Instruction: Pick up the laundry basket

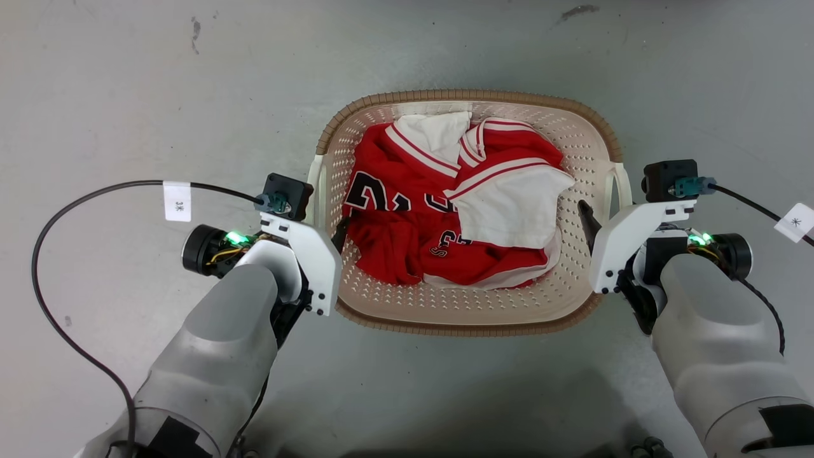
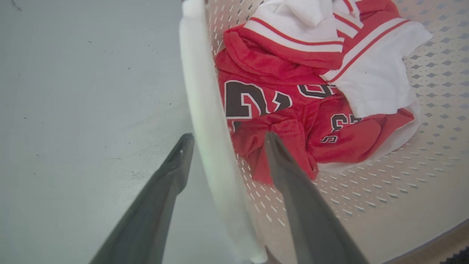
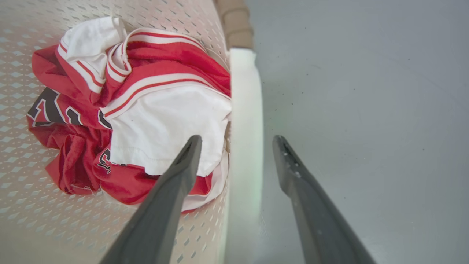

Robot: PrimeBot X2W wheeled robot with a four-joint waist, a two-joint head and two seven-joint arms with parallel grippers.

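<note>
The laundry basket (image 1: 445,306), cream perforated plastic with a brown woven-look rim, sits on the grey floor between my arms. A red and white jersey (image 1: 445,203) lies crumpled inside it. My left gripper (image 1: 329,238) is at the basket's left white handle (image 1: 316,184). In the left wrist view the left gripper (image 2: 228,136) is open, with one finger on each side of that handle (image 2: 207,110). My right gripper (image 1: 596,222) is at the right white handle (image 1: 620,184). In the right wrist view the right gripper (image 3: 237,139) is open and straddles its handle (image 3: 244,110) the same way.
Bare grey floor (image 1: 127,95) lies all around the basket. A black cable (image 1: 76,203) with a white tag loops out from my left wrist. Another tagged cable (image 1: 757,207) leads off from my right wrist.
</note>
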